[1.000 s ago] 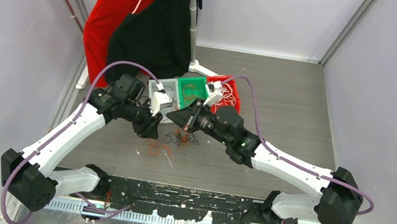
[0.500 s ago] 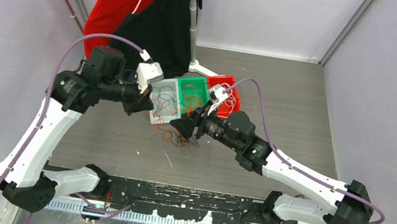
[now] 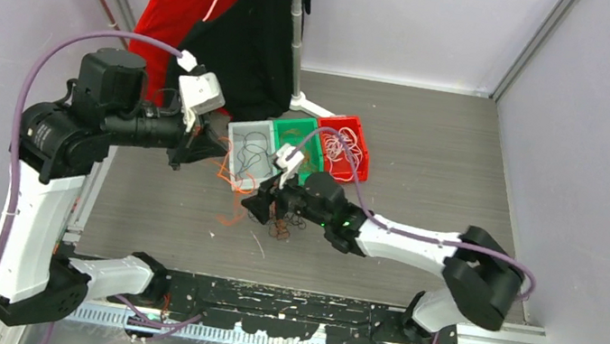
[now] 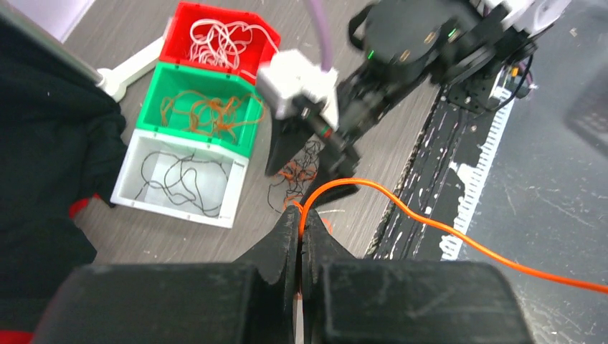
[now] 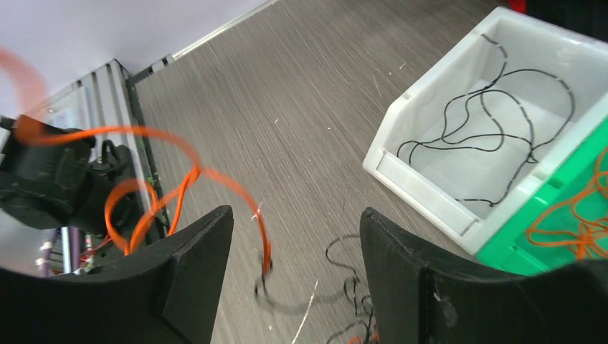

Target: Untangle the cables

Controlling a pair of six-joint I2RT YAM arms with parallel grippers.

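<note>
The cables' snarl (image 3: 285,221) of black and orange strands lies on the grey table in front of the bins; the left wrist view shows the snarl (image 4: 302,170) below the right arm. My left gripper (image 3: 210,150) is raised to the left, and in its wrist view this gripper (image 4: 301,218) is shut on one orange cable (image 4: 430,222) that arcs off to the right. That orange cable (image 3: 232,213) trails down toward the snarl. My right gripper (image 3: 259,208) hovers low at the snarl's left. Its wrist view shows the right gripper (image 5: 294,223) open, the orange cable (image 5: 247,197) looping between its fingers, untouched.
Three bins stand in a row behind the snarl: white bin (image 3: 234,140) with black strands, green bin (image 3: 283,126) with orange strands, red bin (image 3: 363,149) with white strands. A red shirt (image 3: 164,23) and a black garment (image 3: 242,49) hang on a stand at the back left.
My left arm has risen and swung back left, drawing an orange cable out of the snarl. My right gripper has opened and come down, low over the snarl.
</note>
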